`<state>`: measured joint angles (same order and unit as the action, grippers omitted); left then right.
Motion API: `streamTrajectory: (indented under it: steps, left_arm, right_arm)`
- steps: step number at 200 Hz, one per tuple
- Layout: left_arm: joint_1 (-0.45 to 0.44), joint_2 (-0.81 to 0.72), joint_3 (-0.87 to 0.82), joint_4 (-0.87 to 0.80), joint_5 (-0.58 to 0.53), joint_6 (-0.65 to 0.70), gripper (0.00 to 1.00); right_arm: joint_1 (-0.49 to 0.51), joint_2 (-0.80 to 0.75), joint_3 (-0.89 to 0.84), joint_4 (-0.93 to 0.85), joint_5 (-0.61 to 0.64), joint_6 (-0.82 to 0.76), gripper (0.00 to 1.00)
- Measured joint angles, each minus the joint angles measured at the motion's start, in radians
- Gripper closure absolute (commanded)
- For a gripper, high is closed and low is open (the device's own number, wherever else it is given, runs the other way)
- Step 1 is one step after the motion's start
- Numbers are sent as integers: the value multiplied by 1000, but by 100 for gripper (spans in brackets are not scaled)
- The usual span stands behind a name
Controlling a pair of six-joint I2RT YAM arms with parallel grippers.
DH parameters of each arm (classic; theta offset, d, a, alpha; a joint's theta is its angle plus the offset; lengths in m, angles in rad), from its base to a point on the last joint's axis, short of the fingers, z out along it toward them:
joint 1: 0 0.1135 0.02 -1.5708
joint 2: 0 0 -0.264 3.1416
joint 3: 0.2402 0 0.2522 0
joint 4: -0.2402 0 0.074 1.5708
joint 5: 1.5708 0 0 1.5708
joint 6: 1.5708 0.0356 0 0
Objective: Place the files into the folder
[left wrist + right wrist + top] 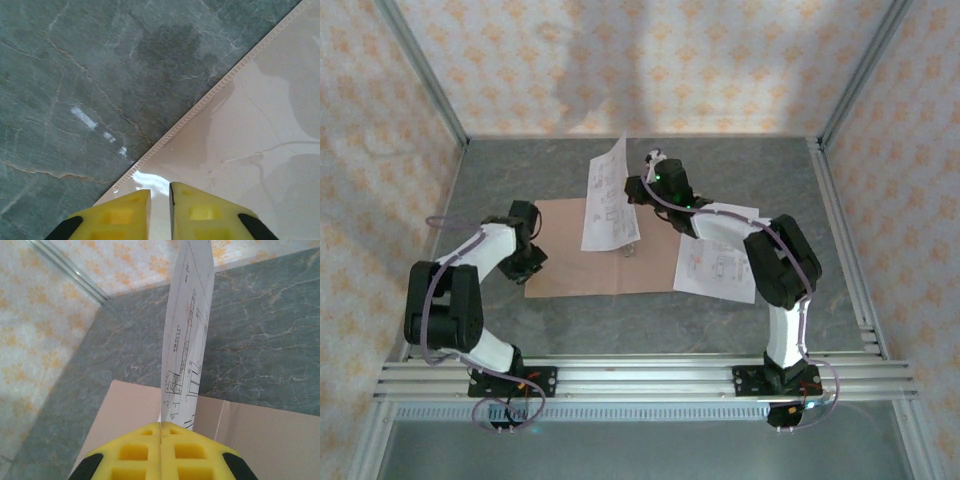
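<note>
White sheet (187, 335) stands upright, pinched in the closed right jaws; the folder (130, 410) lies flat beneath them. Left jaws, a slit apart and empty, sit over the folder's corner.

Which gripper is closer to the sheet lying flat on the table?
Right. The right gripper, jaws shut on a second sheet, is above the folder's right part, near the flat sheet; the left gripper is at the folder's left edge.
</note>
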<state>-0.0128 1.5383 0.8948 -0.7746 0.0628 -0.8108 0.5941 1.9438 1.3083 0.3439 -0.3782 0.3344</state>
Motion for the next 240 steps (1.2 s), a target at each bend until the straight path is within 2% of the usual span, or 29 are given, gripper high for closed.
streamTrajectory:
  steps: [47, 161, 240]
  left_arm:
    - [0, 72, 0, 22, 7, -8, 100]
    - [0, 67, -15, 53, 7, -8, 100]
    - [0, 60, -20, 60, 9, -7, 100]
  right_arm:
    - [10, 10, -23, 19, -14, -116, 100]
    - [77, 14, -29, 42, -14, -163, 100]
    - [84, 20, 1, 53, 56, -178, 100]
